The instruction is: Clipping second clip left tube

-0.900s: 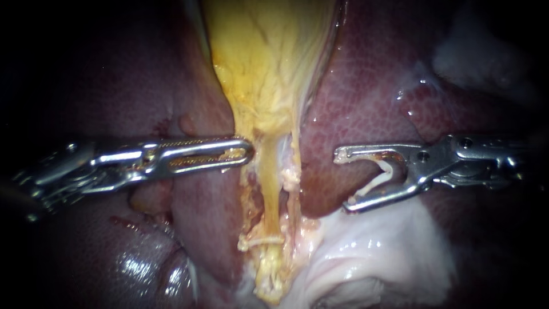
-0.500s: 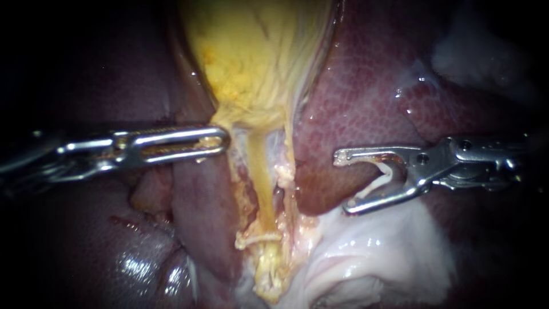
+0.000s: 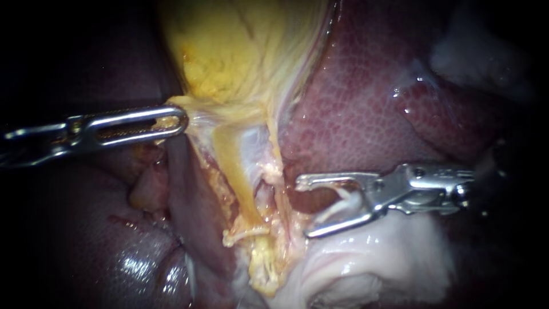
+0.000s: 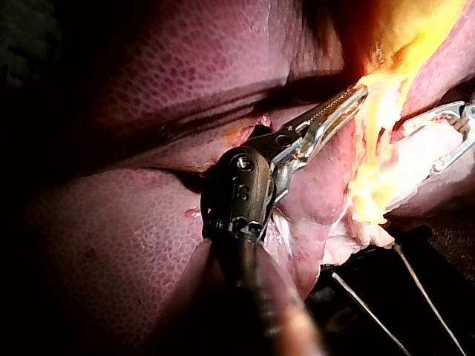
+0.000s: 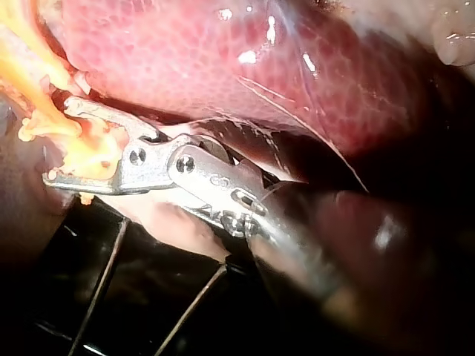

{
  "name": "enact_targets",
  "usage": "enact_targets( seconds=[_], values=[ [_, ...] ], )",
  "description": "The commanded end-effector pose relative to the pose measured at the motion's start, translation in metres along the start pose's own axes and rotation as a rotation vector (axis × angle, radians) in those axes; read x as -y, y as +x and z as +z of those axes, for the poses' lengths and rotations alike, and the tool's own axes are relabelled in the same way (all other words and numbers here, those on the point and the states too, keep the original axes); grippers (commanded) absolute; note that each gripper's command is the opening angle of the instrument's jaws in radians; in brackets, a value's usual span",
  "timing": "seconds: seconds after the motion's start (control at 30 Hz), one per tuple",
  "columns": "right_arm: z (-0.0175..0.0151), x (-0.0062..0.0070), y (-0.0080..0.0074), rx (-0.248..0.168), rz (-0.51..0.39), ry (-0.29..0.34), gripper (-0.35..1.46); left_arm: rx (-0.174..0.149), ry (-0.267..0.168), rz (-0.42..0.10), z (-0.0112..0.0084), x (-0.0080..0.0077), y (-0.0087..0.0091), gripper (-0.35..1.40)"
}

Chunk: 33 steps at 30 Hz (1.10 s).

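In the endoscope view the left instrument [image 3: 174, 119] comes in level from the left. Its slotted jaws lie together, clamped on the lower edge of the yellow gallbladder [image 3: 240, 51], where the tissue narrows and is drawn sideways toward them. From that narrow part the left tube [image 3: 237, 177], a yellow cord, runs down with the dark red liver [image 3: 366, 109] on either side. A thinner strand [image 3: 278, 166] runs just beside it, on the side nearer the right instrument [image 3: 305, 207]. Low on the left tube a pale crossbar [image 3: 245, 233] lies across it and looks like a clip. The right instrument comes in from the right with its jaws wide apart and a white clip [image 3: 337, 201] seated in the gap near their root. Its upper jaw tip is just beside the thinner strand; the left tube lies beyond, outside the jaws.

In the left wrist view the left instrument [image 4: 356, 96] reaches ahead over the liver [image 4: 133, 222], its toothed jaws closed on the edge of the bright yellow gallbladder [image 4: 415, 30]. Past that tissue the right instrument [image 4: 419, 148] shows with its jaws parted.

In the right wrist view the right instrument [image 5: 58, 141] holds its jaws agape, with the liver [image 5: 223, 67] close beside it. Yellow tissue [image 5: 100, 152] shows in the gap, but I cannot tell whether it lies between the jaws or behind them
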Motion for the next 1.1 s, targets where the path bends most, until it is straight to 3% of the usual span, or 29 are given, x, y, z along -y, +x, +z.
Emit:
enact_targets(
  seconds=[0.03, 0.2, 0.33, 0.43, 0.53, 0.67, 0.87, 1.1],
  values=[
    [0.0004, -0.0004, -0.0006, 0.001, 0.007, 0.001, 0.60, 0.001, -0.002, 0.000, -0.0001, 0.0002, -0.0001, -0.35],
    [0.0023, -0.0026, -0.0029, 0.017, 0.021, -0.007, 0.60, 0.001, -0.004, -0.001, -0.0002, 0.0005, 0.0000, -0.35],
    [0.0035, -0.0040, -0.0037, 0.019, 0.030, -0.015, 0.60, 0.004, -0.008, -0.001, -0.0003, 0.0008, 0.0000, -0.35],
    [0.0046, -0.0042, -0.0040, 0.023, 0.039, -0.002, 0.60, 0.003, -0.006, -0.001, -0.0003, 0.0009, 0.0000, -0.35],
    [0.0057, -0.0040, -0.0041, 0.027, 0.065, 0.019, 0.60, 0.003, -0.006, -0.001, -0.0002, 0.0009, 0.0000, -0.35],
    [0.0058, -0.0031, -0.0037, -0.024, 0.111, 0.100, 0.60, 0.002, -0.005, -0.001, -0.0003, 0.0007, 0.0000, -0.35],
    [0.0065, -0.0015, -0.0029, -0.067, 0.168, 0.202, 0.60, 0.001, -0.004, 0.000, -0.0001, -0.0003, -0.0001, -0.35],
    [0.0086, -0.0011, -0.0028, -0.067, 0.175, 0.254, 0.59, 0.002, -0.005, 0.000, 0.0003, -0.0008, 0.0000, -0.35]
  ],
)
